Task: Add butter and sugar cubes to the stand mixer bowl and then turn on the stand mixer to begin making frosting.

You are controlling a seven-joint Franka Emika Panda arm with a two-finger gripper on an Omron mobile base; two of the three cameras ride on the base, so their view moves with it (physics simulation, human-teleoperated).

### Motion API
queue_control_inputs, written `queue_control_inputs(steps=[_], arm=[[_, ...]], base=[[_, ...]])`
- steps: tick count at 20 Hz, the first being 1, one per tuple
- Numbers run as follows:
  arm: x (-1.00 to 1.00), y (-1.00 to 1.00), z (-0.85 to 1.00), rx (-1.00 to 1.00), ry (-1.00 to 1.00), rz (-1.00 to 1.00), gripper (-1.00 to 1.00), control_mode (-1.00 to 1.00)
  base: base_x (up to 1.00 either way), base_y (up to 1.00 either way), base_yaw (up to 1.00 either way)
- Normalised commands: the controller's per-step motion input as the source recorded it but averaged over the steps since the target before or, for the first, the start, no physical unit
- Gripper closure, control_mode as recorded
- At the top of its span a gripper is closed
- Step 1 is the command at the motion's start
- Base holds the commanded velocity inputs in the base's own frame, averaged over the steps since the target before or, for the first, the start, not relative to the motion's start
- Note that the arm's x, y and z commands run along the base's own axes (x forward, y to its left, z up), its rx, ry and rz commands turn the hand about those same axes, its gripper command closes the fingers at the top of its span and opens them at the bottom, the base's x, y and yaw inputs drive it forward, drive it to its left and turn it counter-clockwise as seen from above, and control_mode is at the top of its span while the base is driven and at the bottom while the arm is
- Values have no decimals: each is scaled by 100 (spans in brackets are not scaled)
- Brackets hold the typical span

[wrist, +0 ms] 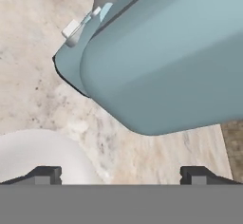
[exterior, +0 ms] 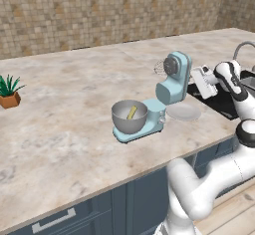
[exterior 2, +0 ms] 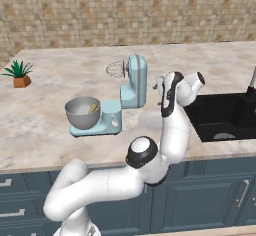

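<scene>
1. Left base view: the stand mixer, pale blue with its head tilted up, stands at the centre of the frame on the marble counter. The gripper sits just right of the mixer's head, near it but apart.
2. Hand view: the gripper has its jaws spread wide with nothing between them. The two dark fingertips stand at the lower corners. The stand mixer body looms across the upper right of the frame.
3. Stand mixer bowl: grey metal, seated on the mixer's flat base, at the centre of the left base view, well left of the gripper.
4. Bowl contents: the butter, a thin yellow stick leaning inside. Sugar cubes cannot be made out.
5. White plate: flat, on the counter just right of the mixer base, below the gripper in the frame; it carries nothing.
6. Sink: dark basin at the right of the right base view.
7. Potted plant: far left edge.
</scene>
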Motion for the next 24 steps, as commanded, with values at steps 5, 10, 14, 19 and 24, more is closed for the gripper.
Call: queue_control_inputs(steps=[5, 10, 14, 19, 24], arm=[[-16, 22, 2, 4, -6, -11, -100, -100], [-40, 22, 18, 5, -11, -5, -100, -100], [-46, 19, 17, 6, -10, 2, -100, -100], [-16, 29, 1, 1, -2, 11, -100, -100], [8, 17, 0, 0, 0, 12, -100, -100]], base=[[0, 0, 0], [0, 0, 0], [0, 0, 0], [0, 0, 0], [0, 0, 0]])
